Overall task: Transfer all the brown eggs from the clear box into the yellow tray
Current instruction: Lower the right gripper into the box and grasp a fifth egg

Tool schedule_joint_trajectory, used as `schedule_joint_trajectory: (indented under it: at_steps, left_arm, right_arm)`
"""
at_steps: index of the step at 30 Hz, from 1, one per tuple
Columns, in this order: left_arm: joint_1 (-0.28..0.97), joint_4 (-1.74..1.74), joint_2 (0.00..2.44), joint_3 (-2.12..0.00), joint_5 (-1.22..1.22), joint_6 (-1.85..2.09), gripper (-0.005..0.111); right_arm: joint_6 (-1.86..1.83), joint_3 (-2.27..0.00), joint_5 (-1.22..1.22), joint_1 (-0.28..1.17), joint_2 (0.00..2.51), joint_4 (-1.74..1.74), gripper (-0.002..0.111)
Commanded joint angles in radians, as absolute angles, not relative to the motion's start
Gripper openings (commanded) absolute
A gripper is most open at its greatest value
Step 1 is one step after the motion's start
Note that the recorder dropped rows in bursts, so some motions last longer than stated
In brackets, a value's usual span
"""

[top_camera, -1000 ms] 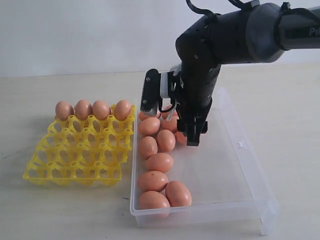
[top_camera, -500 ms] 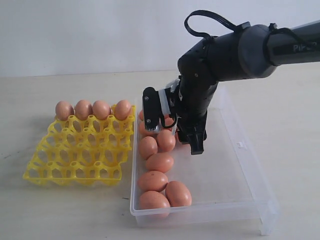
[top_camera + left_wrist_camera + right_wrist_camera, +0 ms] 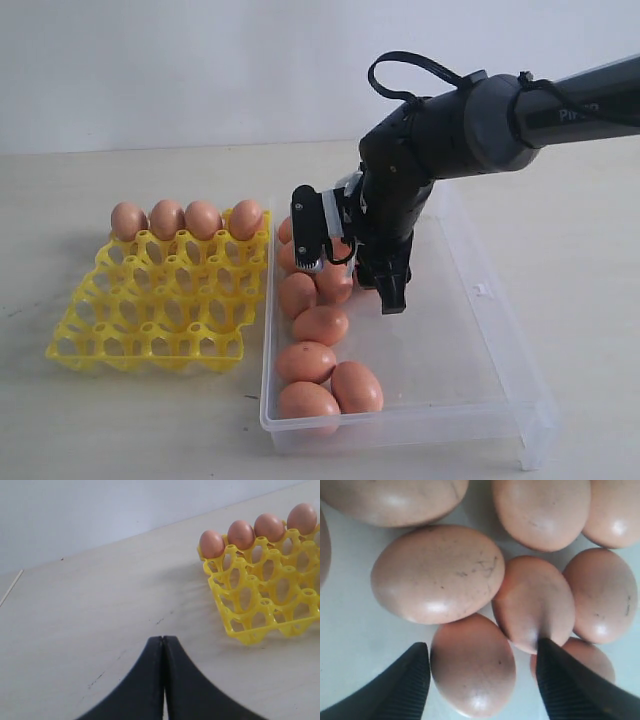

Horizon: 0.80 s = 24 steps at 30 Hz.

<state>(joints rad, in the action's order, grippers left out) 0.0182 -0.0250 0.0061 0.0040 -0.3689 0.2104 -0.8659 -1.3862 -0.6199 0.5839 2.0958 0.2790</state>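
My right gripper [image 3: 482, 652] is black with ribbed pads [image 3: 565, 690], the brown eggs [image 3: 437, 572] orange-brown with faint dark specks, the clear box [image 3: 480, 345] colourless, the egg tray [image 3: 150, 300] bright yellow, the table [image 3: 100, 420] beige.

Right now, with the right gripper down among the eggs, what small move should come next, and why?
Probably lower the right gripper slightly and close on the brown egg it straddles. The jaws stand open either side of it in the clear box, not yet gripping; neighbouring eggs crowd close, so close gently.
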Motion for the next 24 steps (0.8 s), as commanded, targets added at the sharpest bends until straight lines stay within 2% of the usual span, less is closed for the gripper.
schedule_joint_trajectory:
  at_steps: [1,4,6,9,15,20,24]
  left_arm:
    - [0.022,-0.025,0.000,0.000,-0.361,0.205,0.000]
    - [0.022,-0.025,0.000,0.000,-0.361,0.205,0.000]
    - [0.022,-0.025,0.000,0.000,-0.361,0.205,0.000]
    - [0.022,-0.025,0.000,0.000,-0.361,0.205,0.000]
    - [0.022,-0.025,0.000,0.000,-0.361,0.205,0.000]
    - [0.022,-0.025,0.000,0.000,-0.361,0.205,0.000]
    - [0.022,-0.025,0.000,0.000,-0.361,0.205,0.000]
  right_arm:
    - [-0.870,-1.381,-0.617,0.579,2.118,0.269,0.037]
    - [-0.868,-1.381,-0.617,0.579,2.121,0.249,0.020]
    - [-0.868,-1.381,-0.615,0.579,2.129,0.243,0.024]
    - [-0.868,-1.381,-0.614,0.579,2.147,0.240,0.039]
    - [-0.868,-1.381,-0.606,0.579,2.153,0.240,0.040]
    - [-0.864,-1.381,-0.606,0.579,2.153,0.240,0.054]
    - [-0.864,-1.381,-0.606,0.579,2.153,0.240,0.054]
